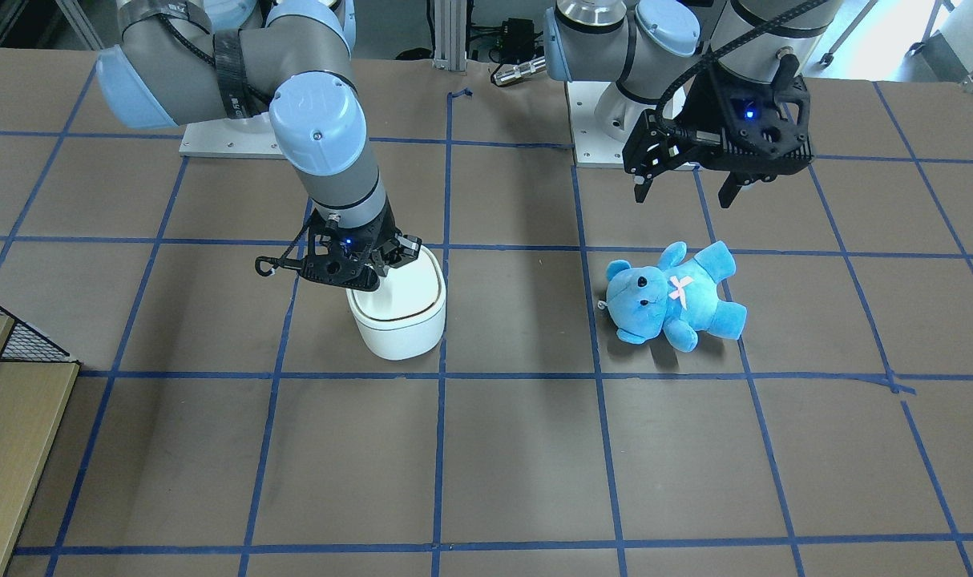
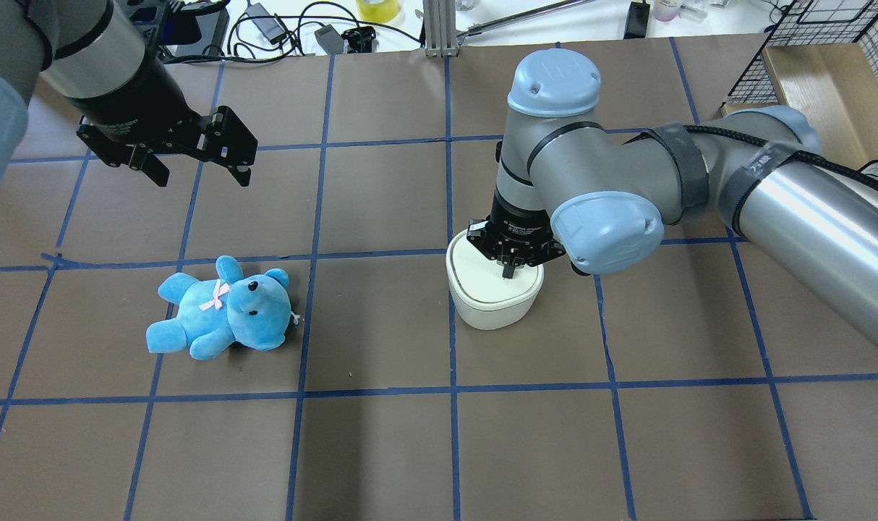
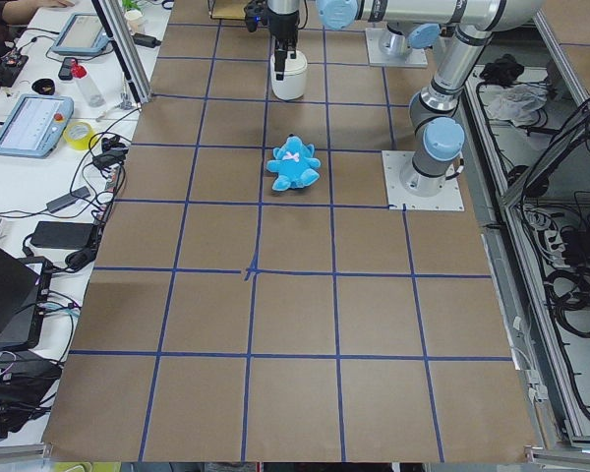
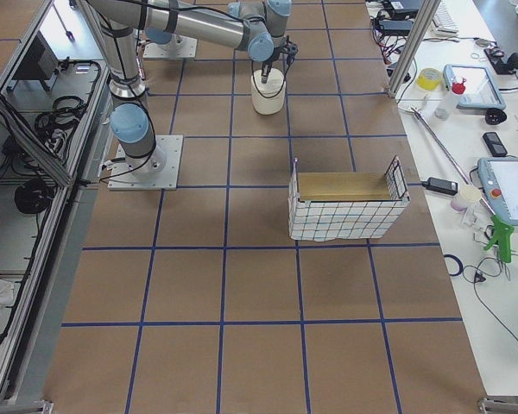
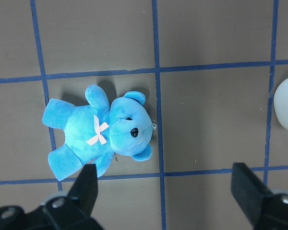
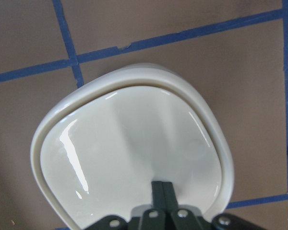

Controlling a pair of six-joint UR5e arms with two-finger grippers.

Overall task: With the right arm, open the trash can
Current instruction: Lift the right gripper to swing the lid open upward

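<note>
Overhead exterior, trash can (image 2: 491, 307) directly under right hand (image 2: 508, 273), fingers (image 6: 162, 194) together, touching it

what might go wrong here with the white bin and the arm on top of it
The small white plastic trash can stands free on the table. The right gripper, fingers shut, sits off-centre on its glossy flat lid, so a push might tip or slide it. The shut tips could also skid off the shiny lid without opening it.

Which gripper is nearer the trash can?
Right. The right gripper is at the lid of the trash can; the left gripper hangs open, off by the teddy bear.
</note>
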